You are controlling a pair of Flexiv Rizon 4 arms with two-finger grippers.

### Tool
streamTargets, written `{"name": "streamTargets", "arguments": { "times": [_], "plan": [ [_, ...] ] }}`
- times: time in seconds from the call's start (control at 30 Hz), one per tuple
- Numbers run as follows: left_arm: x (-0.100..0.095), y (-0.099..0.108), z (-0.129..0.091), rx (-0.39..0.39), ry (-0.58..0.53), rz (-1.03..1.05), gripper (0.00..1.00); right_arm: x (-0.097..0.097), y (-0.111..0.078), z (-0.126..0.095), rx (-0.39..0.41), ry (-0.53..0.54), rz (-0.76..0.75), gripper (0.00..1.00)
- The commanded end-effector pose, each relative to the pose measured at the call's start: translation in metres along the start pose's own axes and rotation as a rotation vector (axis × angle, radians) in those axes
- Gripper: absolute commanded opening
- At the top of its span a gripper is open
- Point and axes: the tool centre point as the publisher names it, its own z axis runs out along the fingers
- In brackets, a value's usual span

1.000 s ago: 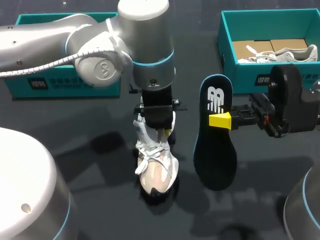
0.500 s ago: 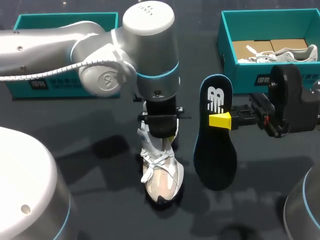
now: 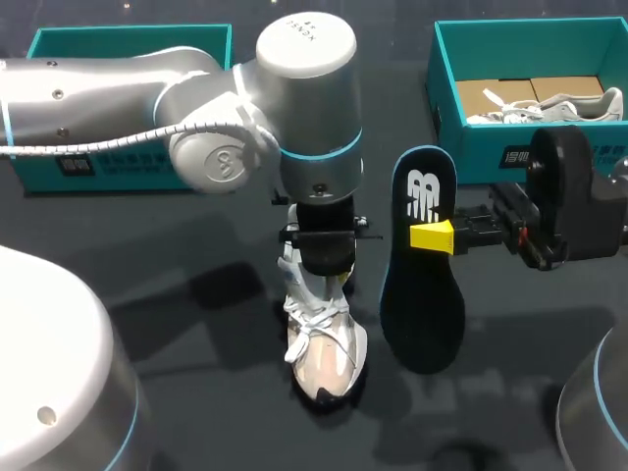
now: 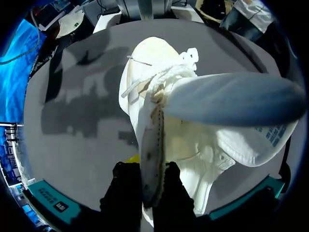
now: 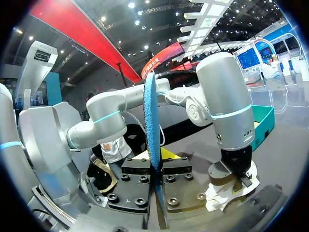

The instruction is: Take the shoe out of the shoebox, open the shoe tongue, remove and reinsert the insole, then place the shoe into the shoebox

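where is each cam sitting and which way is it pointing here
Head view: fixed above and behind, looking down on the dark table; the silver left arm, left end effector and right end effector show.
Left wrist view: on the left wrist, looking down along its black fingers at the white lace-up sneaker they clamp.
Right wrist view: on the right wrist, looking across the table, edge-on at the blue-rimmed dark insole in its end effector; the left arm shows beyond.
Shared: all three show the sneaker.
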Motion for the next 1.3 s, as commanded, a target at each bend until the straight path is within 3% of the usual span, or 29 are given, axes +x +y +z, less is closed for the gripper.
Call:
{"name": "streamTargets", "arguments": {
  "times": [0.03, 0.9, 1.0, 1.03, 1.3],
  "plan": [
    [-0.009, 0.004, 0.006, 0.007, 0.011, 0.0, 0.0, 0.009, -0.003, -0.002, -0.005, -0.046, -0.001, 0.0],
    [-0.027, 0.009, 0.031, 0.034, 0.039, 0.015, 0.0, 0.009, -0.003, -0.002, -0.005, -0.046, -0.001, 0.0],
    [-0.029, 0.009, 0.032, 0.032, 0.037, 0.014, 0.25, 0.009, -0.003, -0.002, -0.005, -0.046, -0.001, 0.0],
    [-0.029, 0.009, 0.032, 0.032, 0.036, 0.012, 0.29, 0.009, -0.003, -0.002, -0.005, -0.046, -0.001, 0.0],
    [-0.03, 0.011, 0.02, 0.042, -0.013, -0.003, 0.5, 0.009, -0.003, -0.002, -0.005, -0.046, -0.001, 0.0]
  ]
}}
